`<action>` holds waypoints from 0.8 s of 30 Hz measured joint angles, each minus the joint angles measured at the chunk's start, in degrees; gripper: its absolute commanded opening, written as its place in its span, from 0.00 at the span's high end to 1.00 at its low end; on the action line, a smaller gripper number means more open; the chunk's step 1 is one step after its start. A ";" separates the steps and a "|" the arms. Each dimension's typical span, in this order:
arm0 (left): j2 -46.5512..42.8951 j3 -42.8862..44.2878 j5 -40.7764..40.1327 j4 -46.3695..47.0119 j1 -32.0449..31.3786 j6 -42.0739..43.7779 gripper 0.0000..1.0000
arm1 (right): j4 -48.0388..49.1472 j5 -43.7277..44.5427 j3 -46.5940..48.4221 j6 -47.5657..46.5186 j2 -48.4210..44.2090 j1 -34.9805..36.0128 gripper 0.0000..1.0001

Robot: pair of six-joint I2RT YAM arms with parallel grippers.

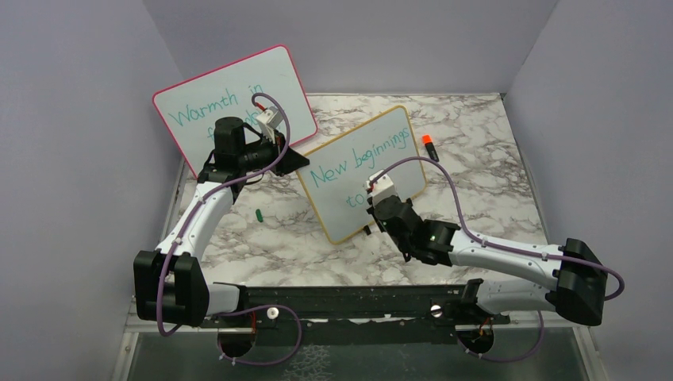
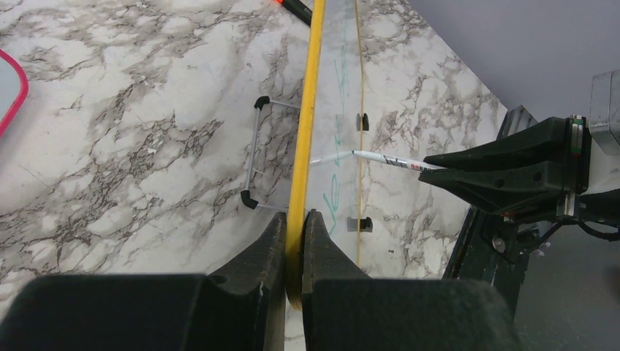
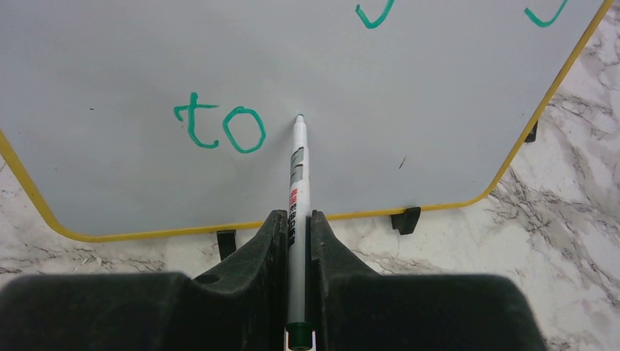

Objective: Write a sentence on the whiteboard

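On the marble tabletop (image 1: 484,151) between lavender walls (image 1: 71,119), the left gripper (image 2: 295,219) pinches the central yellow-framed whiteboard (image 1: 335,216) at its 9 o'clock edge, and the right gripper (image 3: 298,219) clamps a marker (image 3: 298,164) whose tip touches the board at 3 o'clock of the teal sentence (image 3: 219,129).

Yellow-framed whiteboard (image 1: 359,176) — "New beginnings to"; pink-framed whiteboard (image 1: 238,89) — "Warmth in", rest hidden.

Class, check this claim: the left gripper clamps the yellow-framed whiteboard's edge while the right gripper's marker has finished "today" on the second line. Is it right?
Wrong in one respect: the right wrist view shows only "to" on the second line of the whiteboard, the marker tip just right of it. The rest stands.
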 measured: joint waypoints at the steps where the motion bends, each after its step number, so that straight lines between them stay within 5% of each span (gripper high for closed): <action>1: 0.00 0.00 0.00 0.00 0.00 -0.02 1.00 | 0.02 -0.02 0.00 -0.17 0.00 0.00 1.00; 24: 0.00 0.00 0.00 -0.07 0.02 -0.02 1.00 | 1.42 -3.02 0.00 -1.20 -0.35 -0.13 1.00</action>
